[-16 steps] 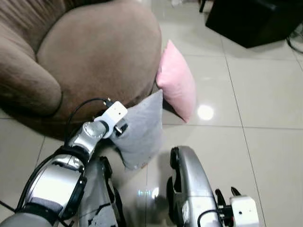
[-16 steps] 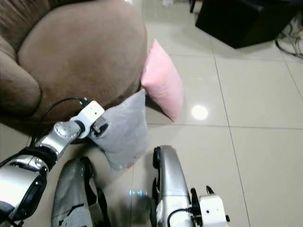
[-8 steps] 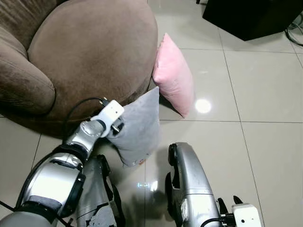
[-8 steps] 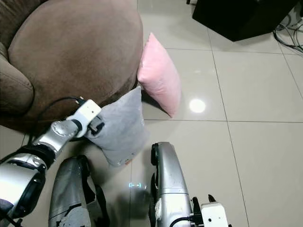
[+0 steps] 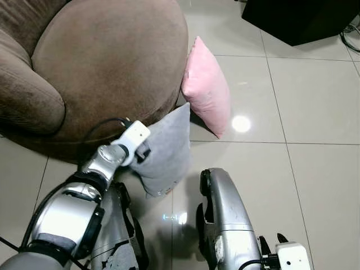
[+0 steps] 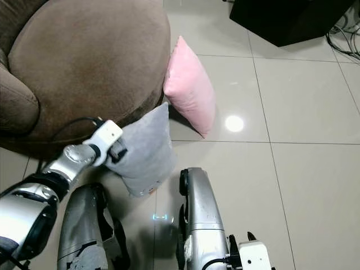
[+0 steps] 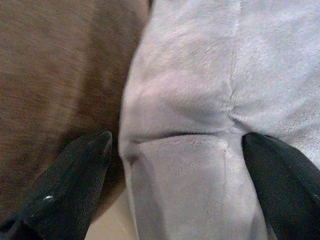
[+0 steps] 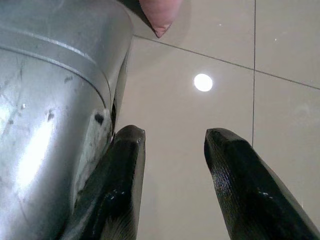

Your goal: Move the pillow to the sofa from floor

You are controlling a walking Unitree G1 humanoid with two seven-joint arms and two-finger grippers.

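Note:
A grey pillow [image 5: 167, 147] stands on the floor in front of the round brown sofa [image 5: 107, 56], its upper corner leaning on the sofa's front edge. My left gripper [image 7: 177, 185] is open around the pillow's side edge, with one black finger [image 7: 75, 185] on each side. The pillow's lower corner touches the floor. A pink pillow [image 5: 207, 87] stands on the tiles, propped against the sofa's right side. My right gripper [image 8: 172, 150] hangs open and empty beside my silver leg [image 8: 50, 100], above bare tile.
A black cabinet [image 5: 304, 17] stands at the far right, with cables [image 5: 351, 35] beside it. Glossy beige floor tiles [image 5: 315, 112] spread out to the right of the pillows. My two silver legs [image 5: 225, 219] stand just below the grey pillow.
The camera has tipped down and shifted slightly. The grey pillow stays between the open fingers of my left gripper by the sofa front. The right arm hangs as before.

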